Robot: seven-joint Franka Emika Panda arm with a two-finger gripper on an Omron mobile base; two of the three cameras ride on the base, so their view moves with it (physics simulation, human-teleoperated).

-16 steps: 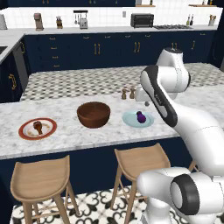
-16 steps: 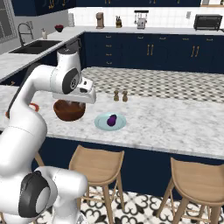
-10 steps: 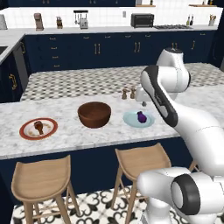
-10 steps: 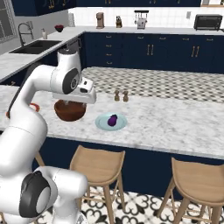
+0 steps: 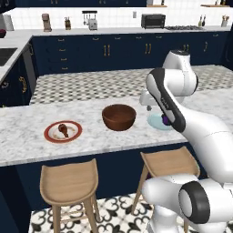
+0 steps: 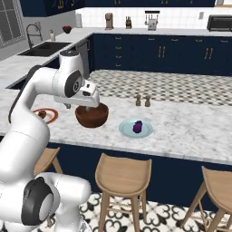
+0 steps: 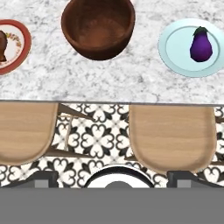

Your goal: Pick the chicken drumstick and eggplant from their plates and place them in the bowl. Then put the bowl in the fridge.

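Two plates flank the empty bowl (image 7: 98,27); eggplant (image 7: 201,45) on one; tool (image 7: 112,177) jaws apart.

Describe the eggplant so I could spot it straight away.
Look along the marble counter with the wooden stools in front of it. Beside the brown bowl lies a pale blue plate, and on it sits the eggplant: small, dark purple, oblong. The other plate is red-rimmed and holds a brown drumstick.
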